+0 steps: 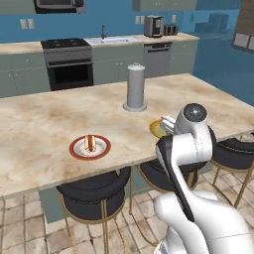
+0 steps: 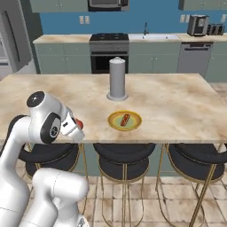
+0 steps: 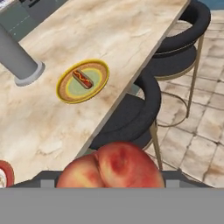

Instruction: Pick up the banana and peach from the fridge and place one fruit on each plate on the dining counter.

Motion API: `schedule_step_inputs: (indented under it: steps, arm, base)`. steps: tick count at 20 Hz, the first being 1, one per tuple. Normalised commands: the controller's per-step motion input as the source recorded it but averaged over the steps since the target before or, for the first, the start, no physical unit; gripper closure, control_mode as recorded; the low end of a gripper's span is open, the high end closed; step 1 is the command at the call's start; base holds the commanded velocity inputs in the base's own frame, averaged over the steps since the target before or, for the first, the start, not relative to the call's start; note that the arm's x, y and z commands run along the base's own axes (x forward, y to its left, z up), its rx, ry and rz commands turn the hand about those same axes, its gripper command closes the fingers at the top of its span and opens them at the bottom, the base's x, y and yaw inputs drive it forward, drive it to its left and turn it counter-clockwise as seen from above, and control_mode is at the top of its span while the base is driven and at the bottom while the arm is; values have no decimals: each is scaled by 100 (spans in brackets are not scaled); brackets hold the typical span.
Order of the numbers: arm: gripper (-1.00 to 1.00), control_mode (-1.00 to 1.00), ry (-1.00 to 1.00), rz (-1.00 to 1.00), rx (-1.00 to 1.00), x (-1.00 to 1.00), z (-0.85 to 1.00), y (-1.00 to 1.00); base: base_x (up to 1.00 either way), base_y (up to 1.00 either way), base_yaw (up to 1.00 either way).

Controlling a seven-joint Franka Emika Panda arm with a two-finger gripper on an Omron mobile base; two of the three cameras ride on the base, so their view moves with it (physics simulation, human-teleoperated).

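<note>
- Peach sits clamped between the gripper jaws, filling the bottom of the hand view; a sliver of red shows at the hand in the right base view.
- Gripper hangs just off the near edge of the dining counter, above the black stools.
- Yellow plate lies near that edge, ahead of the hand, with a small orange-brown fruit on it, probably the banana, though it is too small to be sure.
- Red-rimmed plate rests further to the left on the marble, well apart from the yellow one, and it too carries a small orange-brown item.
- Grey upright cylinder stands mid-counter behind the plates.
- Wall counter with oven and sink runs along the back.
</note>
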Motion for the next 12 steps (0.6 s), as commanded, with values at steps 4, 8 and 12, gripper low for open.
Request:
schedule_step_inputs:
  steps: [4,8,12]
  arm:
    - [100,100,0,0,0,0,0,0]
    - [100,100,0,0,0,0,0,0]
    - [100,100,0,0,0,0,0,0]
  base:
    - [40,-26,25]
    - [37,-38,25]
    - [36,-41,25]
